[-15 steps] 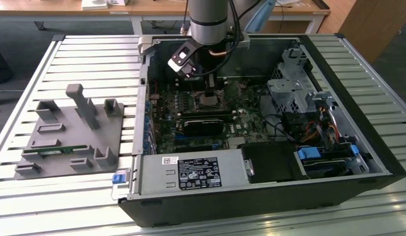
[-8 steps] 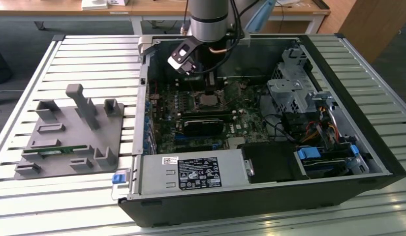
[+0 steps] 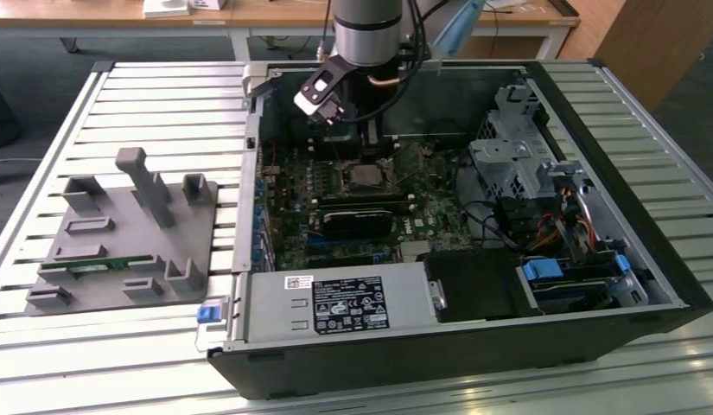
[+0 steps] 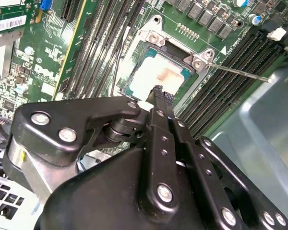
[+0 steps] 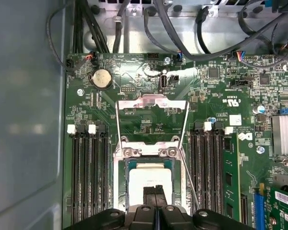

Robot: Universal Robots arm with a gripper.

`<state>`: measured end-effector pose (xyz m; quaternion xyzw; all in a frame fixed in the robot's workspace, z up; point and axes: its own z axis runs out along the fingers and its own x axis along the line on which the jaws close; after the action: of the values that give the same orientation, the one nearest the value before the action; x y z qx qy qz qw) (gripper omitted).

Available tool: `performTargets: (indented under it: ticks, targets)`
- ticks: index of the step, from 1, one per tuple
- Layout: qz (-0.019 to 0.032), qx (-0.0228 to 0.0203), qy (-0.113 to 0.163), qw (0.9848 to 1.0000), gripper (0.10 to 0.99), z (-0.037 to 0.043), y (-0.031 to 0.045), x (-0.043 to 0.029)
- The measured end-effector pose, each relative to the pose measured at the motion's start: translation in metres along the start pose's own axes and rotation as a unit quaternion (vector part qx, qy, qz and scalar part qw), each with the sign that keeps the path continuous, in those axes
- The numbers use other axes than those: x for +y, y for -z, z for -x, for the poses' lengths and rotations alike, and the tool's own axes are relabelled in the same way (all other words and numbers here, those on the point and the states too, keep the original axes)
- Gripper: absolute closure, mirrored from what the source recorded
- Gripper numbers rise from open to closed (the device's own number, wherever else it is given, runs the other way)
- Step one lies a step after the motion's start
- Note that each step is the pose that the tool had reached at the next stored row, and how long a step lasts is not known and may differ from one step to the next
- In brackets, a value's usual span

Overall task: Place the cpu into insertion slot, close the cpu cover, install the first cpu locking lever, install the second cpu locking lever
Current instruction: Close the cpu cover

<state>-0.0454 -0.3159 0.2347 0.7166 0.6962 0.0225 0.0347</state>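
The cpu [image 5: 149,181], a silver-grey square chip, lies in the insertion slot [image 5: 119,191] on the green motherboard; it also shows in the second wrist view [image 4: 156,76]. The cpu cover [image 5: 151,101], a thin silver frame, is swung open away from the slot on its hinge. One locking lever [image 5: 191,184], a thin metal rod, juts free beside the slot, and it shows again in the second wrist view [image 4: 237,72]. My gripper [image 5: 156,195] is shut with nothing between its fingers, its tips just over the cpu's face [image 4: 158,92]. In the exterior view it hangs inside the computer case [image 3: 368,149].
Long black memory slots [image 5: 89,182] flank the socket on both sides. Black cables [image 5: 182,28] run along the case wall. Outside the case, at the exterior view's left, a grey fixture [image 3: 125,233] holds a green memory stick. A power supply [image 3: 339,307] fills the case's near side.
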Motion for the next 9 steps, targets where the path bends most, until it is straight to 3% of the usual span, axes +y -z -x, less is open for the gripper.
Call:
performTargets:
  ticks: [2, 6, 9]
  targets:
    - [-0.0002, 0.0019, 0.000, 1.0000, 0.980, 0.0001, 0.0018, 0.0003]
    - [-0.0007, 0.0160, -0.001, 0.9999, 0.980, 0.0001, 0.0034, 0.0003]
    - [-0.0008, 0.0180, -0.002, 0.9998, 0.980, 0.0004, 0.0090, 0.0007]
